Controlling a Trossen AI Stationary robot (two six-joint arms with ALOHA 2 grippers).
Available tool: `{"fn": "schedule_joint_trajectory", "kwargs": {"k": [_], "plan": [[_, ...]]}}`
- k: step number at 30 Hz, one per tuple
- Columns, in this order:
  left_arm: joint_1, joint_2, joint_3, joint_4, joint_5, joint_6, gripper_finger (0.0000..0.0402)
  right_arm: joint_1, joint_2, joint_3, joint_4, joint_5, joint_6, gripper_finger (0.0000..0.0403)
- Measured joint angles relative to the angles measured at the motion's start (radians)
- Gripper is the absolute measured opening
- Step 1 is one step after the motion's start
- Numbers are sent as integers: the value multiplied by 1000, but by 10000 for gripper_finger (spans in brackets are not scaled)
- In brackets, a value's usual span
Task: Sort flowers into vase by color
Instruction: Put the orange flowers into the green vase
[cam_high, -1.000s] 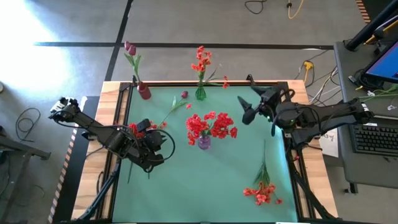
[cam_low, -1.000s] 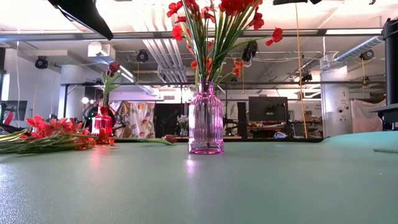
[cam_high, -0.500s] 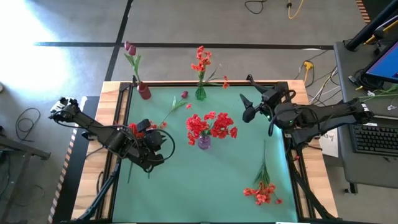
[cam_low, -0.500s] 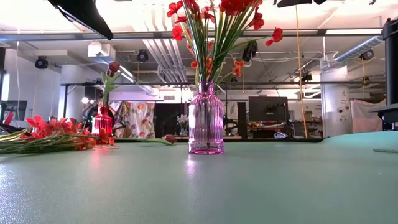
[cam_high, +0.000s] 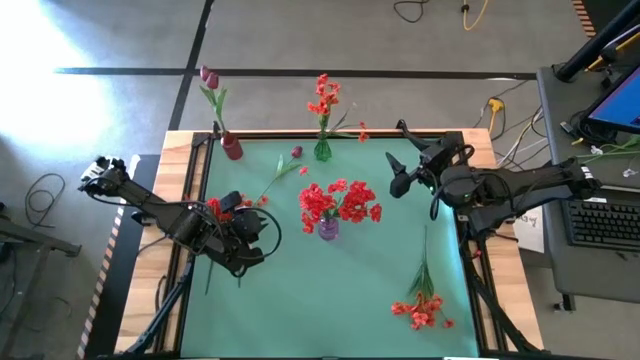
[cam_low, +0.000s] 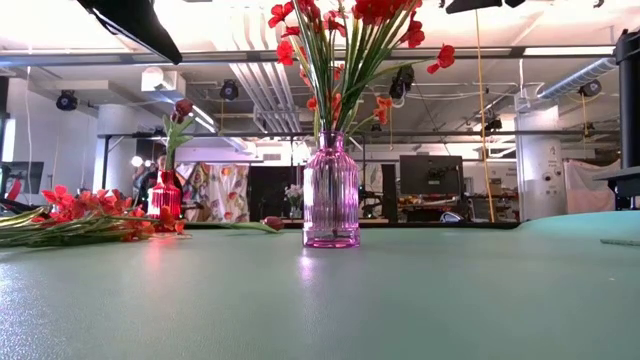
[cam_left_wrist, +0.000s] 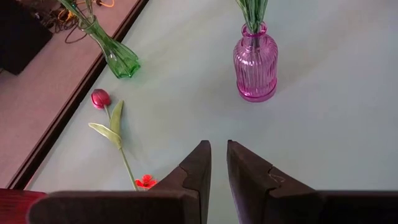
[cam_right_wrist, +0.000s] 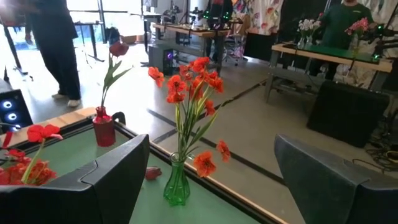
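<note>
A purple vase at the table's middle holds a bunch of red flowers. A green vase at the far edge holds orange-red sprays. A red vase at the far left holds one magenta tulip. One tulip lies flat on the mat. Red sprays lie flat by my left arm and near the right corner. My left gripper hovers left of the purple vase, shut but for a narrow slit. My right gripper hangs wide open, right of the green vase.
The green mat has free room along its near side and between the vases. A wooden border frames it. A desk with a keyboard stands off the right edge. People and benches show in the room behind.
</note>
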Motion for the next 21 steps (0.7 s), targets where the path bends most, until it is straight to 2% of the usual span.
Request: {"fn": "schedule_joint_trajectory", "kwargs": {"k": [11,16,21], "plan": [[0,0,0,0,0,0,39,0,0,0,-72,-20,42,336],[0,0,0,-1,22,-10,39,0,-2,6,-129,-156,40,336],[0,0,0,-2,139,-49,39,0,-8,6,-165,-302,42,336]]}}
